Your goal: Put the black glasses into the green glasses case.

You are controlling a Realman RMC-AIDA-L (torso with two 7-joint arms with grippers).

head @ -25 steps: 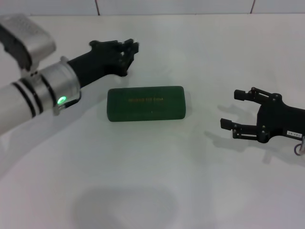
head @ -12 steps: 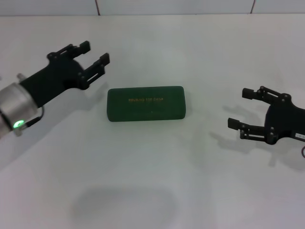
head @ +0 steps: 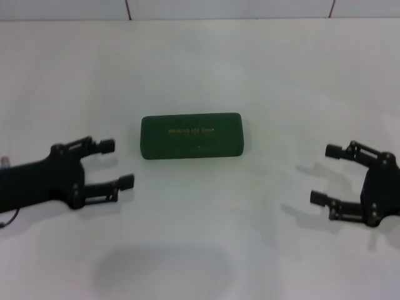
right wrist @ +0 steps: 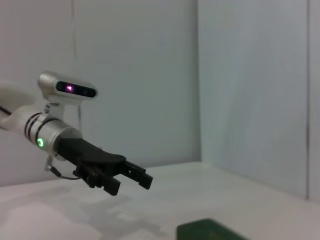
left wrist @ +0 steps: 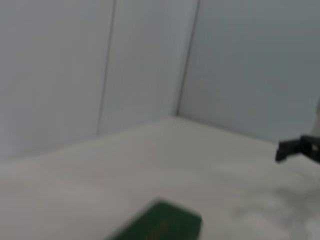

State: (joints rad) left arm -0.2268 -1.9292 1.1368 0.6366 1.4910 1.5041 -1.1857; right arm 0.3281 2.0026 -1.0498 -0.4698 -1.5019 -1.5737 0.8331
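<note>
The green glasses case (head: 190,135) lies shut in the middle of the white table, gold lettering on its lid. It also shows in the left wrist view (left wrist: 162,227) and the right wrist view (right wrist: 210,231). The black glasses are out of view. My left gripper (head: 117,163) hovers open to the front left of the case, empty, fingers pointing right; the right wrist view shows it too (right wrist: 132,184). My right gripper (head: 322,174) stands open and empty well to the right of the case, fingers pointing left. One of its fingertips (left wrist: 295,149) shows in the left wrist view.
The white table (head: 206,244) stretches around the case, with a wall (head: 225,9) along its far edge. A faint shadow lies on the table near the front edge.
My left arm has swung from behind the case's left end to its front left, and its fingers have spread. My right gripper has drifted right and toward the front. The case has not moved.
</note>
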